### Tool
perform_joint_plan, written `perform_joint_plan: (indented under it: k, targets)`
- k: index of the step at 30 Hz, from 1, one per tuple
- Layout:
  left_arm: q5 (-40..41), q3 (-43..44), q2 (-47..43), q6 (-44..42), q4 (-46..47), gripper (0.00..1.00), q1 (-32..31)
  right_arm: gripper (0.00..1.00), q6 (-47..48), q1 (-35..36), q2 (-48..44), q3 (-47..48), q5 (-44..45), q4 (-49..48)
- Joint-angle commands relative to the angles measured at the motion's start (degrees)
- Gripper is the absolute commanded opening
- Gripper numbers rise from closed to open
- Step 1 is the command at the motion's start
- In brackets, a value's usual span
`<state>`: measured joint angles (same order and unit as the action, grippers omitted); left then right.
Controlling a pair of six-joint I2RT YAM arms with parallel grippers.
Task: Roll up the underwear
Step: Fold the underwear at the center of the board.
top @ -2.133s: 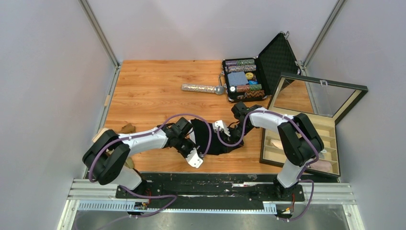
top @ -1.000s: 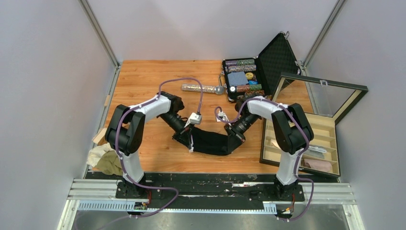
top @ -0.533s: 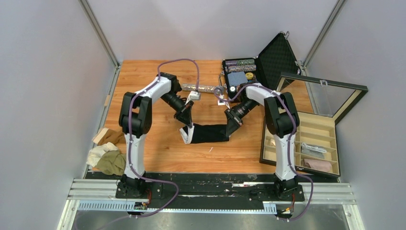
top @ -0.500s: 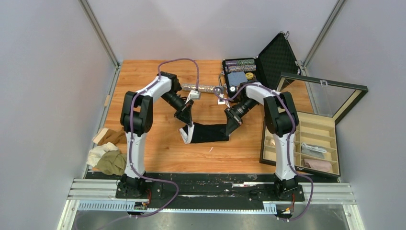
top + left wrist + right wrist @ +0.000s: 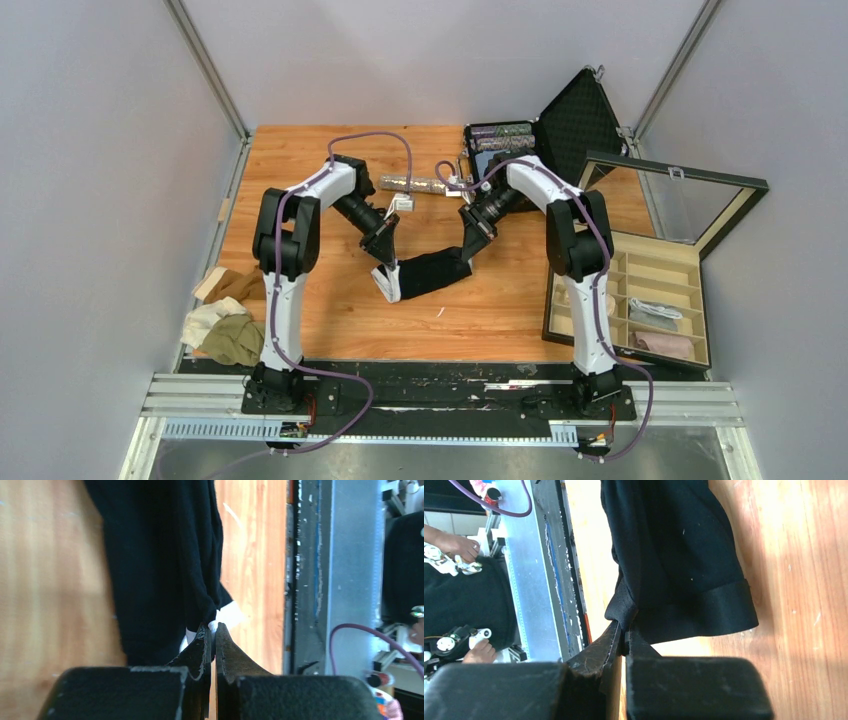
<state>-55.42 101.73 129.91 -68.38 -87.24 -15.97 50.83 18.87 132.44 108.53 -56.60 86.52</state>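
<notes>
While both arms reach over the middle of the wooden table [image 5: 300, 180], the black underwear [image 5: 428, 272] is stretched between them. The left gripper [image 5: 214, 628] pinches the white-banded end, jaws pressed tight on the cloth; the right gripper [image 5: 624, 628] pinches the opposite corner likewise. A heap of other underwear [image 5: 222, 328] lies at the table's left near edge.

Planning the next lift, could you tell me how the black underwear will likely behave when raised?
Likely floppy: the black underwear drapes in folds between the left fingers and right fingers. Probably light, as thin corner pinches hold it. Those shallow pinches might slip.
</notes>
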Motion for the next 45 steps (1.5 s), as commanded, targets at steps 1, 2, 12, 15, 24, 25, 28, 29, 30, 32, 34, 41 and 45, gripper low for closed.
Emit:
perform_joint_plan:
  k: [1, 2, 12, 15, 24, 25, 28, 29, 30, 32, 34, 41, 45]
  targets:
    - [0.3, -6.2, -8.6, 5.6, 2.4, 0.00, 0.7, 0.01, -0.1, 2.1, 1.2, 5.3, 1.1, 1.5]
    - [0.6, -6.8, -9.0, 5.8, 2.8, 0.00, 0.7, 0.01, -0.1, 2.4, 1.7, 6.0, 1.5, 1.5]
    - [8.2, -14.5, -14.3, 17.1, 13.7, 0.00, 2.6, 0.01, -0.3, 2.4, 7.3, 13.1, 2.0, 1.5]
    - [10.3, -15.8, -14.8, 19.3, 16.5, 0.00, 2.9, 0.01, -1.7, 2.5, 9.8, 17.1, -0.3, 1.5]
    - [14.4, -20.0, -17.0, 28.2, 26.4, 0.00, 5.1, 0.03, -7.8, 3.5, 15.7, 22.2, -1.2, -3.3]
    - [14.7, -20.1, -17.0, 28.6, 26.8, 0.00, 5.2, 0.03, -9.5, 3.5, 16.3, 22.3, -1.2, -4.2]
    - [15.8, -20.6, -16.4, 30.4, 27.9, 0.00, 5.5, 0.04, -13.7, 3.6, 17.5, 22.7, 0.1, -7.6]
    - [16.0, -20.7, -16.1, 30.8, 27.9, 0.00, 5.5, 0.04, -14.9, 3.5, 17.8, 23.1, 0.5, -8.7]
    - [16.1, -21.1, -16.1, 31.3, 28.1, 0.00, 5.5, 0.04, -15.9, 3.5, 18.0, 23.7, 0.9, -9.6]
    - [16.4, -21.8, -16.1, 32.0, 28.9, 0.01, 5.5, 0.07, -17.7, 3.5, 18.2, 25.0, 1.9, -11.1]
    - [16.9, -22.5, -16.4, 32.8, 30.1, 0.02, 5.6, 0.17, -19.1, 3.5, 17.9, 26.1, 3.4, -12.3]
    - [19.3, -21.3, -19.8, 34.9, 31.7, 0.22, 6.0, 0.56, -21.7, 2.5, 8.9, 25.2, 4.4, -13.5]
    - [19.9, -20.3, -23.0, 35.4, 31.7, 0.40, 6.5, 0.85, -21.9, 0.9, 0.6, 20.4, 4.8, -17.9]
